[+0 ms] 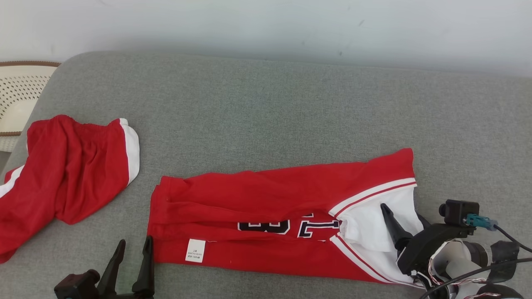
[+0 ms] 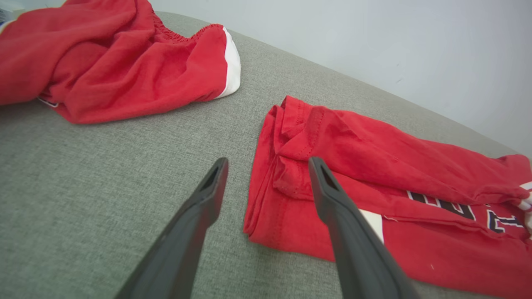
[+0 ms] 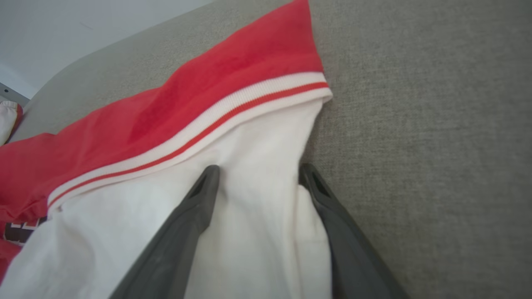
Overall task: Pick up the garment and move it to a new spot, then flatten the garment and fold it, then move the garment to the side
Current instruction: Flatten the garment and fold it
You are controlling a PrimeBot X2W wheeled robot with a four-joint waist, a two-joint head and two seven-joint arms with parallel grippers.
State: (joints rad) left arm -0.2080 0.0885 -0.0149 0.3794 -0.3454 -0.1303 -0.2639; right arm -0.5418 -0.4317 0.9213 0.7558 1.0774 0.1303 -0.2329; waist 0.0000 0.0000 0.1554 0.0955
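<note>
The garment [image 1: 266, 203] is a red jersey with white trim and dark lettering. It lies folded into a long strip across the grey cushion [image 1: 266, 108]. At the strip's left end my left gripper [image 1: 135, 240] stands open, its fingers just left of the hem corner [image 2: 286, 166], the right one at the cloth's edge. My right gripper [image 1: 401, 211] is at the jersey's right end, open, with its fingers spread over the white panel [image 3: 257, 137]. A ridge of that white cloth lies loose between them. One right finger [image 1: 390, 224] shows dark against the white panel in the head view.
Crumpled red shorts [image 1: 70, 174] with a white side stripe lie at the cushion's left end, also in the left wrist view [image 2: 124, 62]. A pale perforated basket [image 1: 20, 95] stands beyond the left edge. Bare grey cushion stretches behind and to the right of the jersey.
</note>
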